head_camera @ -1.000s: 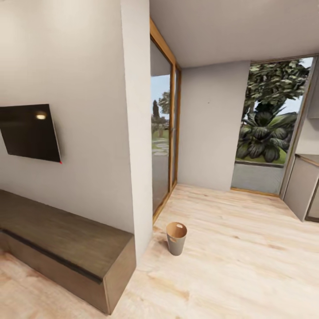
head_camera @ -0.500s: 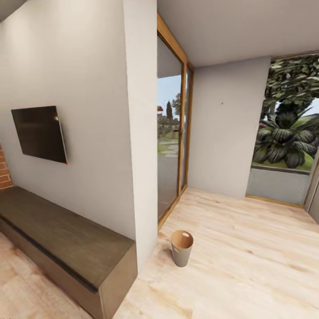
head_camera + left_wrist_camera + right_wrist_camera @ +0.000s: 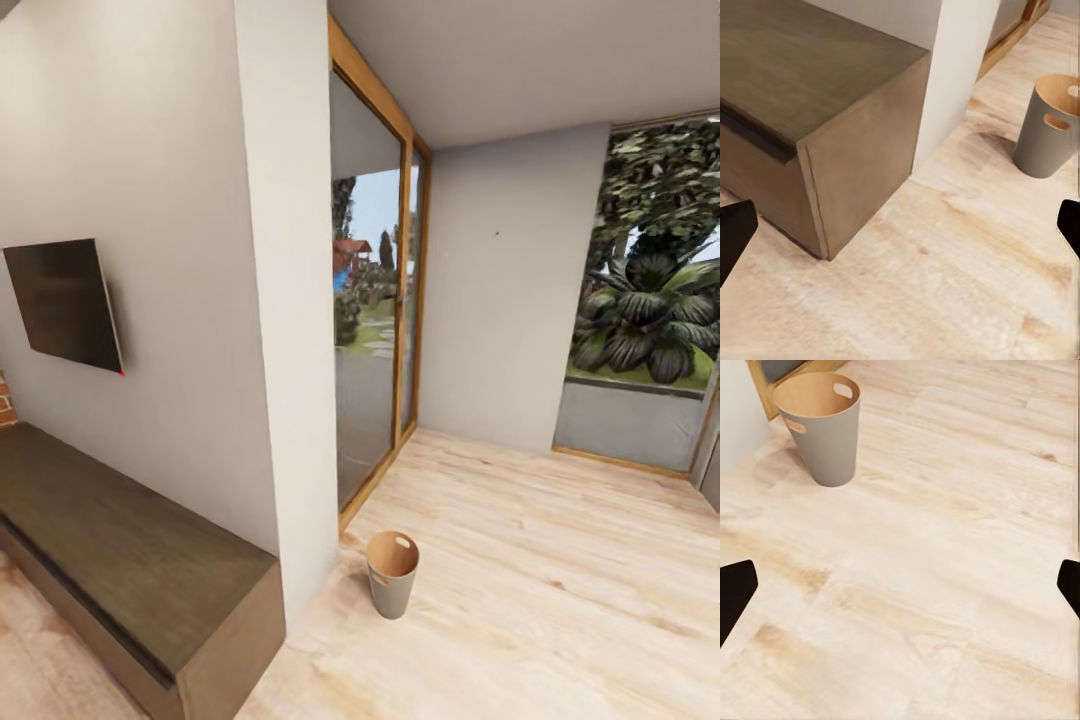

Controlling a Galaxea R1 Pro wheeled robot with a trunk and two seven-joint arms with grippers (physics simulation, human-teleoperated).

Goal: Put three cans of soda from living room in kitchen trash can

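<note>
The robot stands on the wooden floor at the corner of a white wall, with the living-room side at the left and the open room with glass doors ahead.

**Trash can.** A small grey bin with a tan inner wall, the trash can, stands upright on the floor just beside the wall corner. Its opening faces up, and as far as its inside shows, no can lies in it. It also appears in the left wrist view and the right wrist view.

**Soda cans.** None can be located here. The low dark cabinet under the wall-mounted television carries nothing on its visible top.

**Grippers.** The left gripper and the right gripper both have their fingers spread wide apart with only floor between them.

**Progress.** Judged from this, no can is being carried; collection and all visible deposits remain to be done.
</note>
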